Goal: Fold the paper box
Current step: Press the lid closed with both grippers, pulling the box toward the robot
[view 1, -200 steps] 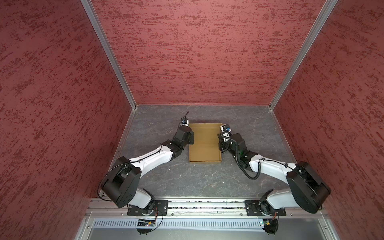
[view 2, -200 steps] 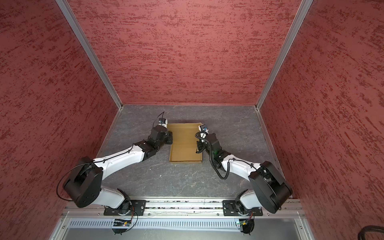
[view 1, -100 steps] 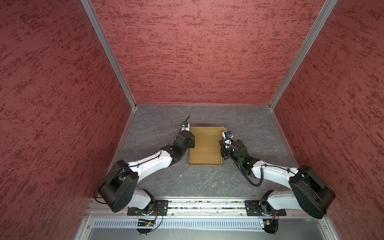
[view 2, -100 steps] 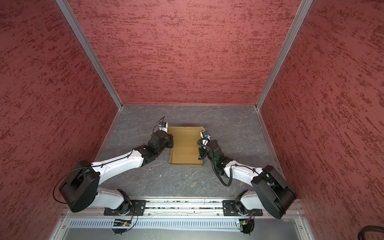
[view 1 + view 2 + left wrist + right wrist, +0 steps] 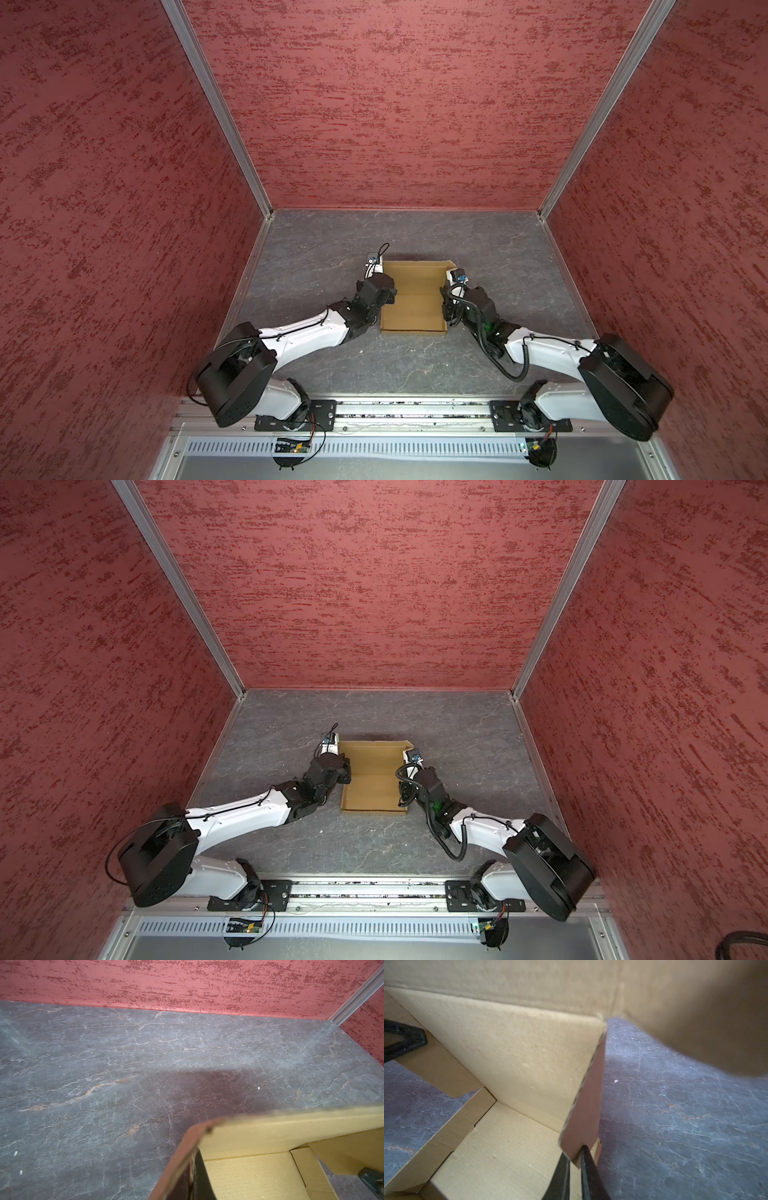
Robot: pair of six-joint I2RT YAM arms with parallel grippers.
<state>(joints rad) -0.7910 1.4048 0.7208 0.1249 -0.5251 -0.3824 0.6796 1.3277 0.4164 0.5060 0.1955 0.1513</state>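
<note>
right wrist view shows the right gripper (image 5: 575, 1167) clamped on the thin edge of the box (image 5: 519, 1059). the card wall stands up between its two black fingers (image 5: 588, 1174).

left wrist view shows the left gripper (image 5: 192, 1161) squeezed tight on the wall at the opposite side of the box (image 5: 259, 1176). one black finger (image 5: 200, 1169) is on the inside of that wall. its second finger is hidden.

in both top views the brown box (image 5: 413, 299) (image 5: 374, 779) lies near the middle of the grey table (image 5: 415, 365), open side up, with low side walls raised. the left gripper (image 5: 388, 293) is at the box's left edge and the right gripper (image 5: 446, 307) is at its right edge, so the box sits between them. the far wall of the box stands up tall.
</note>
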